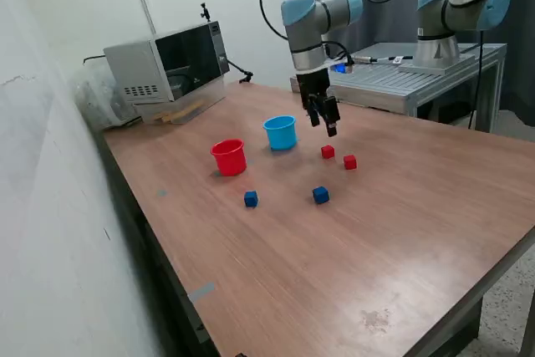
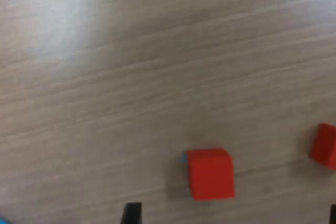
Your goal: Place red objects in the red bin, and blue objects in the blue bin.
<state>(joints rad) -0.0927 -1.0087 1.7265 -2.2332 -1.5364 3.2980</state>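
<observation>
Two tiny red cubes (image 1: 328, 152) (image 1: 349, 162) lie on the wooden table, to the exterior view's right of the light-blue cup (image 1: 281, 133). The red cup (image 1: 228, 157) stands to that cup's left. Two dark-blue cubes (image 1: 251, 199) (image 1: 321, 196) lie nearer the front. My gripper (image 1: 323, 126) hangs open and empty a little above the table, just behind the nearer red cube. In the wrist view that red cube (image 2: 210, 173) lies between my spread fingertips (image 2: 131, 213), close to the gripper (image 2: 232, 216). The second red cube (image 2: 324, 145) shows at the frame's edge.
A microwave (image 1: 171, 64) and a plastic box stand at the table's back left in the exterior view. A second robot arm (image 1: 456, 6) and a metal bench (image 1: 410, 77) stand behind the table at the right. A wall runs along the left side.
</observation>
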